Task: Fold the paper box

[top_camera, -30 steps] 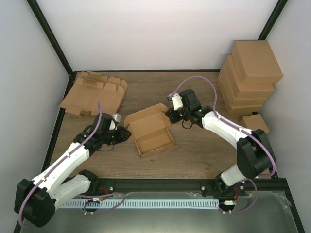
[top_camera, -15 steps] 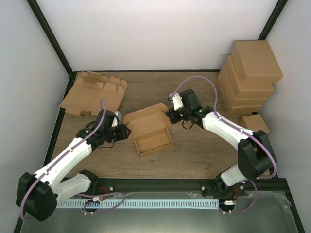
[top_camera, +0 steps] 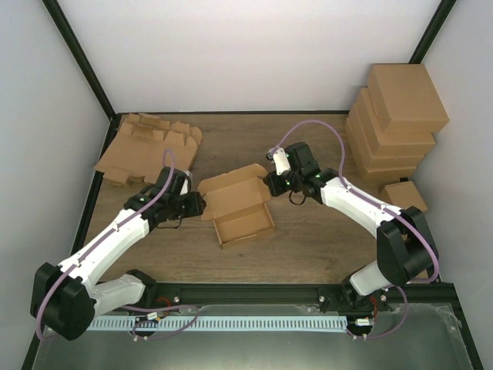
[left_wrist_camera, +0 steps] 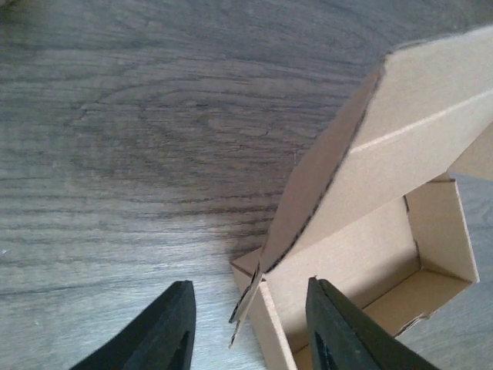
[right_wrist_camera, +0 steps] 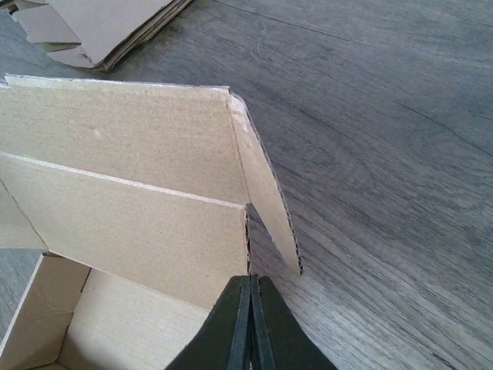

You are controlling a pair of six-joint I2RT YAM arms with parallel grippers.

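Since a second ago your left arm has swung up toward the middle of the frame, and its left tool now sits just beside the left end of the paper box. Its jaws have widened from a narrower gap. Your right arm has hardly shifted, and the box lies where it did, at the centre of the table, tray open and lid tilted up behind it.

The left wrist view shows what the top view cannot. The left tool stands partly open and grips nothing, and the edge of the box's end flap stands between its two fingers. In the right wrist view the right tool is closed tight with the lid's thin side edge between its fingers. Its tip is at the lid's crease, where a side flap bends off.

You have two arms, one open box and one heap of flat blanks at upper left. At right stands one pile of closed boxes, its number unclear from above, with one small box below it.
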